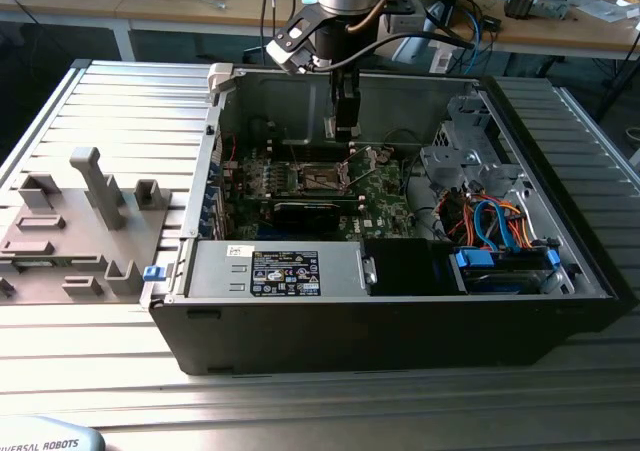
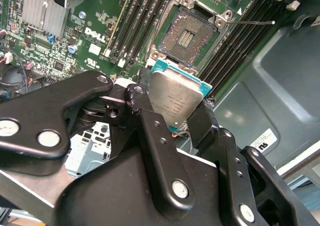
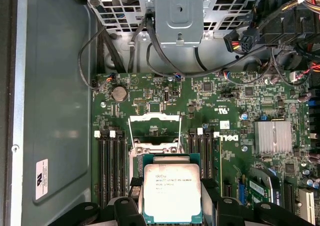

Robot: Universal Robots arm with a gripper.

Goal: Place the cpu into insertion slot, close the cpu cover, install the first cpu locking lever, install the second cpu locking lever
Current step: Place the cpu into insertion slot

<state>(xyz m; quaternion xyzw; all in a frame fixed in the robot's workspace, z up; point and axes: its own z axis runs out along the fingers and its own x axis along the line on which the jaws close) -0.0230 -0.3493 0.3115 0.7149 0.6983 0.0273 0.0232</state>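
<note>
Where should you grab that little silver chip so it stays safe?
By two opposite thin edges, coming in from the sides, as the gripper holds it. The cpu is flat and square, so its straight edges are parallel and easy to pinch. That likely leaves its underside free to settle into the open socket.

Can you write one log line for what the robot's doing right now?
fingers: shut on cpu | cpu: held above motherboard, not in socket | socket: empty | cpu cover: open
</note>
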